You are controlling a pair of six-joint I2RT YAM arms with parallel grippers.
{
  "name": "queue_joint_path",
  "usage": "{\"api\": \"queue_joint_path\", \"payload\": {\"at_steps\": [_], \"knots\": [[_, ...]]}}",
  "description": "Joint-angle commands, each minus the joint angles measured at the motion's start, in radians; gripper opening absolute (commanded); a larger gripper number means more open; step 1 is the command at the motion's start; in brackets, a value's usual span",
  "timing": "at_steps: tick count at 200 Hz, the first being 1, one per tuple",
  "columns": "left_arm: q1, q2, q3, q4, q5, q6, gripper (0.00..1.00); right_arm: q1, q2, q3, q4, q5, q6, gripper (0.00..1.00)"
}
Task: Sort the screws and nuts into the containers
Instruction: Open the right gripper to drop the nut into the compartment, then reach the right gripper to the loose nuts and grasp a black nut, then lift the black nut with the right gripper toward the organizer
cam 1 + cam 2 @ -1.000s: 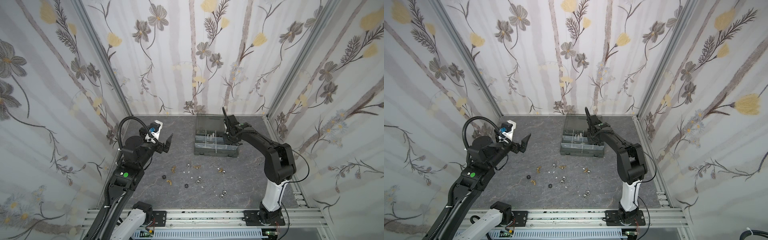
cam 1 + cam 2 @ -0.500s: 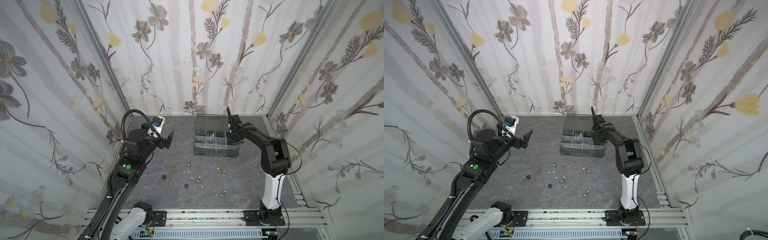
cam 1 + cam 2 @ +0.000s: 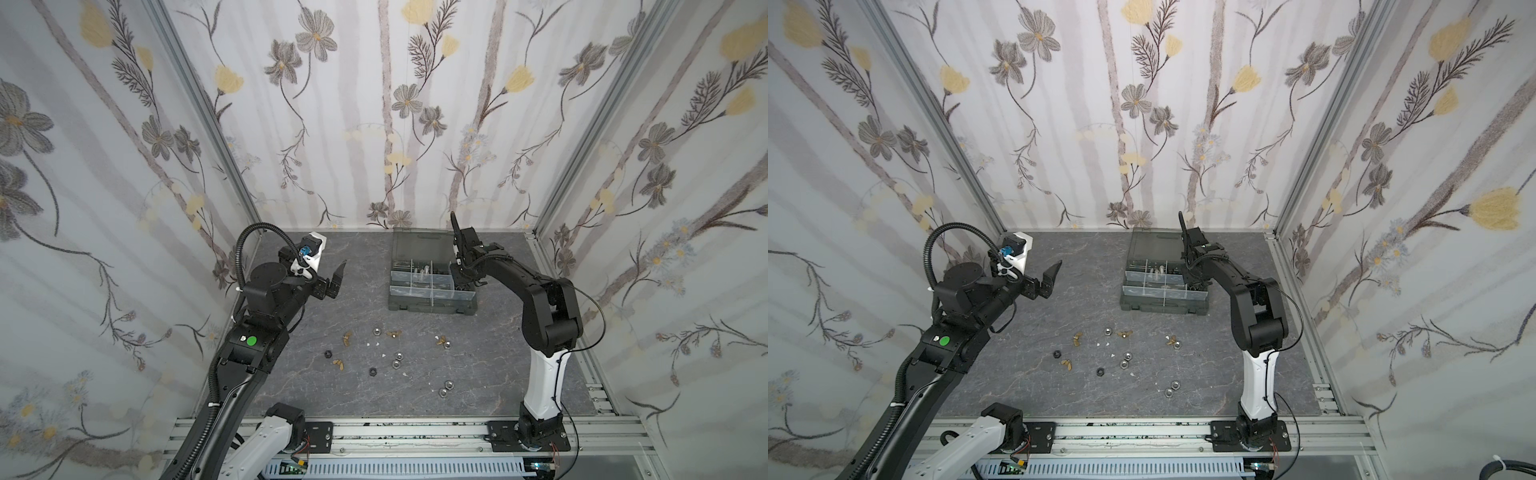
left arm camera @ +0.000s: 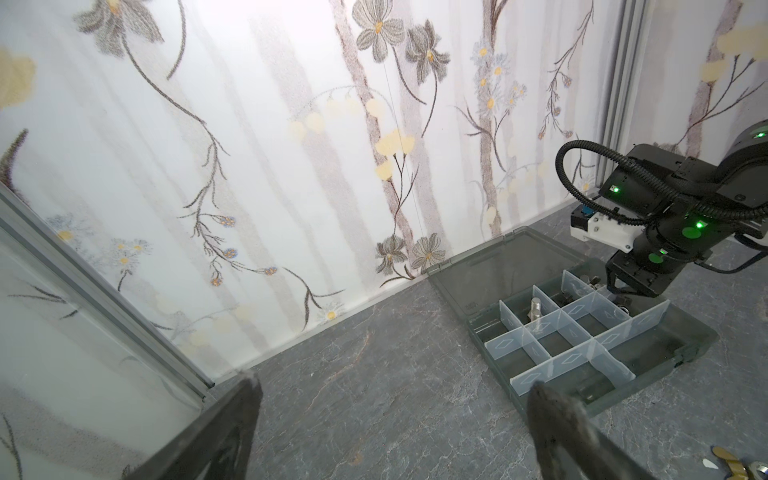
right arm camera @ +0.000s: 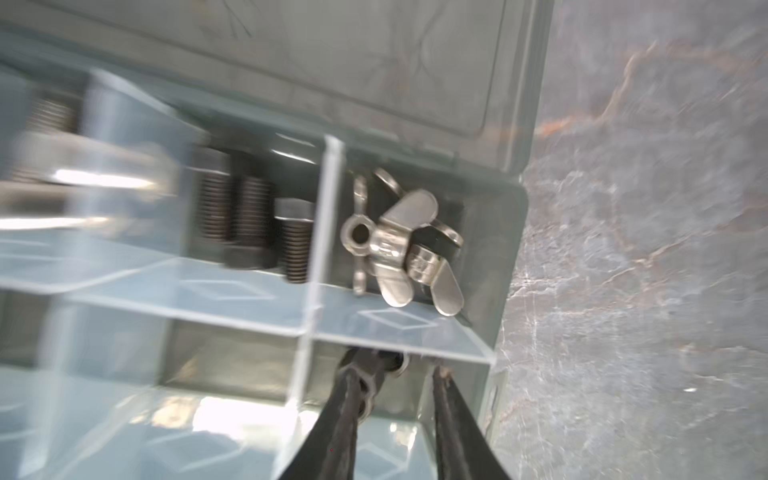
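Over the organiser case, right claw stands parted, dark nut against one finger in an end compartment: likely releasing; next, fetch loose nuts off the worktop; left claw gapes empty

The organiser case is sitting near the tabletop's back edge, right of centre, its lid lying open behind it. The screws are lying in back-row compartments, with wing nuts resting in the back right corner one. Loose nuts are lying scattered mid-tabletop, before the case.
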Motion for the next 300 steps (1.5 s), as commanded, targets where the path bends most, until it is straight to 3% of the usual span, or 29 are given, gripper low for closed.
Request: {"api": "queue_joint_path", "payload": {"at_steps": [1, 21, 66, 88, 113, 219, 300], "knots": [[-0.001, -0.037, -0.017, 0.002, 0.004, 0.0, 1.0, 0.1, -0.038, 0.044, -0.053, 0.054, -0.001, 0.35], [0.0, -0.088, -0.042, -0.014, 0.014, -0.016, 1.0, 0.242, -0.049, 0.064, -0.105, 0.067, 0.025, 0.37], [0.0, -0.183, -0.056, -0.063, 0.009, -0.022, 1.0, 0.566, -0.021, 0.067, -0.103, -0.055, 0.169, 0.39], [-0.001, -0.221, -0.072, -0.076, 0.013, -0.027, 1.0, 0.667, 0.015, 0.061, -0.09, -0.087, 0.233, 0.4], [-0.002, -0.253, -0.093, -0.075, 0.02, -0.034, 1.0, 0.754, 0.07, 0.056, -0.101, -0.045, 0.269, 0.44], [-0.04, -0.287, -0.117, -0.076, 0.005, -0.026, 1.0, 0.859, 0.114, -0.009, -0.113, -0.038, 0.35, 0.53], [-0.045, -0.293, -0.129, -0.064, 0.006, -0.03, 1.0, 0.886, 0.123, -0.032, -0.098, -0.055, 0.37, 0.45]]}}
